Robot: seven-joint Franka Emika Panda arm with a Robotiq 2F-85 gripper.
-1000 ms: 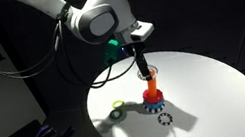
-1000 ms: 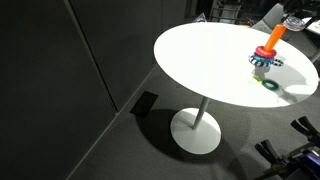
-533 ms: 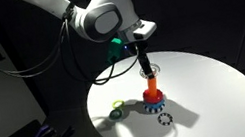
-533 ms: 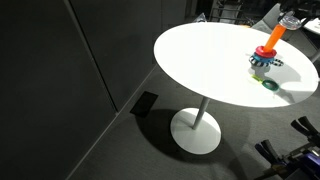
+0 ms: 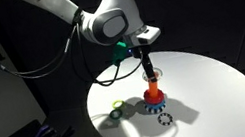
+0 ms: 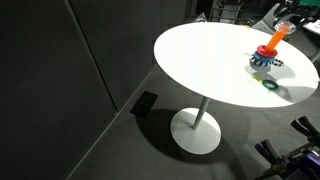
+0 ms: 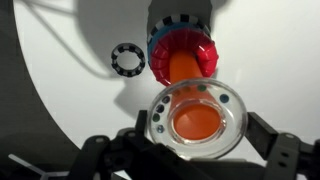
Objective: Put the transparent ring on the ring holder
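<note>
In the wrist view my gripper (image 7: 197, 140) is shut on the transparent ring (image 7: 233, 108), a clear plastic ring with small coloured dots. The orange peg of the ring holder (image 7: 178, 66) shows through the ring's hole, with its red-and-blue base above it in the picture. In an exterior view the gripper (image 5: 150, 72) hangs right above the peg of the ring holder (image 5: 153, 96), and the ring (image 5: 150, 75) sits at the peg's top. The holder (image 6: 268, 54) also shows at the table's far edge in an exterior view.
A green-yellow ring (image 5: 116, 108) lies on the white round table (image 5: 217, 87), to one side of the holder. A black ring with white dots (image 5: 165, 120) lies close in front of the holder and also shows in the wrist view (image 7: 127, 60).
The arm has shifted slightly, and the gripper with the ring has come down a little toward the peg's top.
</note>
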